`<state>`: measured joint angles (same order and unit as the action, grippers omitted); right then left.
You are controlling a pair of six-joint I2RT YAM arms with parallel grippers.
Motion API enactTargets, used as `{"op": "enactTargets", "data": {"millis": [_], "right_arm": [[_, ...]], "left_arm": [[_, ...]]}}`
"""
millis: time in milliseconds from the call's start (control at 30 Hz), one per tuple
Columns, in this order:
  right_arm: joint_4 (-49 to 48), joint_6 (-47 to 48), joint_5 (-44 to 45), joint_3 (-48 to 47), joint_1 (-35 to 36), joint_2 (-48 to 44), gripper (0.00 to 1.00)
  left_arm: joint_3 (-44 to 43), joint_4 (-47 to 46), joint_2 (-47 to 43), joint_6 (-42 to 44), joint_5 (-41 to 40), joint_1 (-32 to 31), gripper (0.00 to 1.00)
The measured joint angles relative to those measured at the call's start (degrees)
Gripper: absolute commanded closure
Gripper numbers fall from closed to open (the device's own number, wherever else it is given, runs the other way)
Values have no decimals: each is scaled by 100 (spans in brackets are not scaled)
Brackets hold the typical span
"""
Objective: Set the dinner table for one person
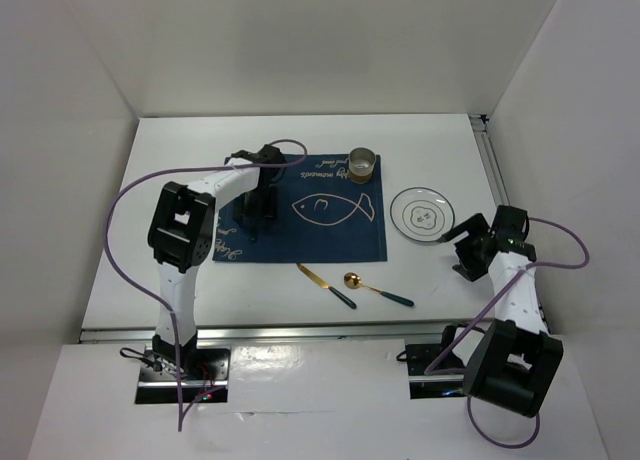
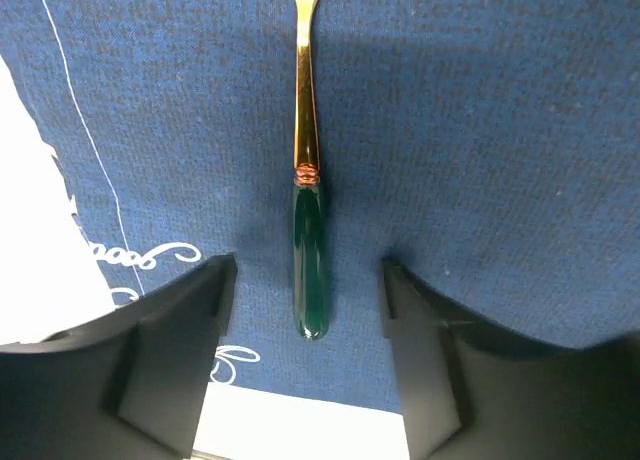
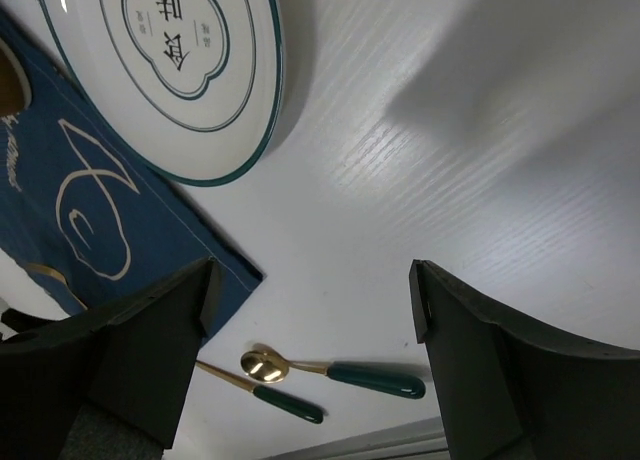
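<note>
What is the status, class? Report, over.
Left gripper open astride utensil on placemat. Right gripper open, empty, near plate. Knife, spoon lie on bare table. Nothing blocking.

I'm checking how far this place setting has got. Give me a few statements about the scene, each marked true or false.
1. The plate sits in the middle of the placemat, over the fish drawing. False: it lies on the white table, to the right of the placemat.
2. A green-handled utensil lies on the placemat between the open fingers of the left gripper. True.
3. The knife and spoon lie on the placemat. False: both lie on the bare table, nearer the arms.
4. The right gripper is open and holds nothing. True.
5. The cup stands at the placemat's far right corner. True.
</note>
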<state>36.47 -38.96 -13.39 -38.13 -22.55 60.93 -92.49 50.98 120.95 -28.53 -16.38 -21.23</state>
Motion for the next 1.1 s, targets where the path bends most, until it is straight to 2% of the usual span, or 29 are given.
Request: {"op": "enactTargets", "data": {"millis": [33, 133, 233, 333, 367, 433, 600, 733, 833, 867, 933, 967, 1100], "right_arm": [[-107, -20, -68, 116, 0, -76, 12], [-520, -72, -260, 350, 0, -44, 12], [-1082, -131, -533, 455, 0, 402, 14], [-1585, -245, -772, 553, 0, 894, 17], [-1731, -286, -828, 599, 0, 997, 25], [-2015, -382, -911, 699, 0, 1172, 28], [-2669, -627, -1119, 697, 74, 1832, 29], [-3237, -846, -1113, 660, 317, 2079, 32], [-3543, -986, -1121, 588, 391, 2343, 50], [-3613, -1023, -1104, 549, 396, 2452, 72], [-3661, -1082, -986, 516, 404, 2579, 96], [-3665, -1134, -970, 514, 402, 2601, 100], [-3512, -1259, -905, 503, 433, 2105, 100]], "left_arm": [[-7, 9, -7, -17, -4, -2, 19], [-11, 85, -70, -31, -7, -26, 19], [-7, 232, -398, -76, 72, -98, 19], [61, 267, -1128, -225, 162, -284, 19], [96, 267, -1394, -299, 179, -365, 19], [138, 282, -1996, -374, 201, -527, 19], [476, 313, -3228, -586, 212, -638, 19], [728, 402, -3620, -675, 151, -595, 19], [999, 415, -3775, -785, 103, -592, 19], [1095, 428, -3825, -798, 101, -592, 19], [1355, 426, -4000, -822, 101, -592, 19], [1471, 450, -4098, -839, 103, -592, 19], [1751, 520, -4522, -1099, -52, -592, 18]]}}
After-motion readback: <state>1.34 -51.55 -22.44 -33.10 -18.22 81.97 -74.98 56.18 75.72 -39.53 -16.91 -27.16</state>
